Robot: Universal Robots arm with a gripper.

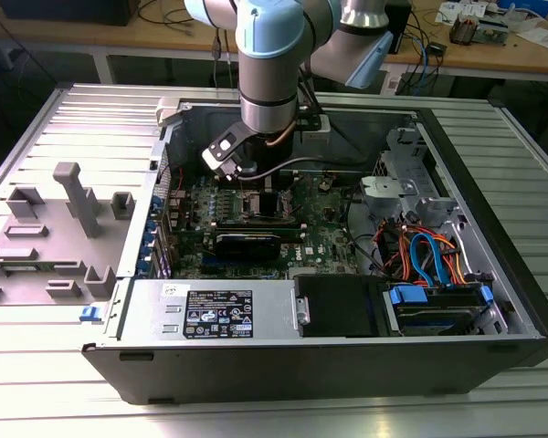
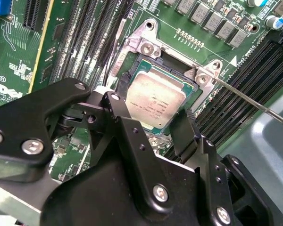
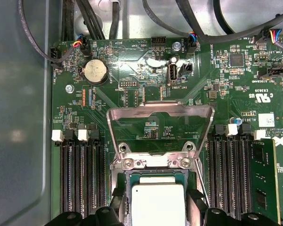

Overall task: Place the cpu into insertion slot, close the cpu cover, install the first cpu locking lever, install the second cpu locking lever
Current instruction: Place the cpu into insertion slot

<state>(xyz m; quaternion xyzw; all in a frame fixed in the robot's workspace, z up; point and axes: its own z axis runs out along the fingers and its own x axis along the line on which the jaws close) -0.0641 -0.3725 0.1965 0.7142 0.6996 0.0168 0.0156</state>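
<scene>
The cpu (image 3: 158, 202), a flat square chip with a dull silver top, lies in the insertion slot (image 2: 166, 66) on the green motherboard (image 1: 324, 233). My gripper (image 2: 151, 115) hangs low over the socket inside the computer case. Its black fingers (image 3: 196, 207) stand on two opposite sides of the chip but do not yet touch its edges. The cpu cover (image 3: 188, 111), a silvery frame plate with a square cutout, is swung up and stands open behind the socket. A thin metal locking lever (image 2: 250, 101) sticks out from one socket corner, unlatched.
Long black memory slots (image 3: 80, 179) run along both sides of the socket. In the exterior view, a black card (image 1: 247, 243) lies in front of the socket, the power supply box (image 1: 215, 310) sits at the case front, and orange and blue cables (image 1: 429, 255) fill the right.
</scene>
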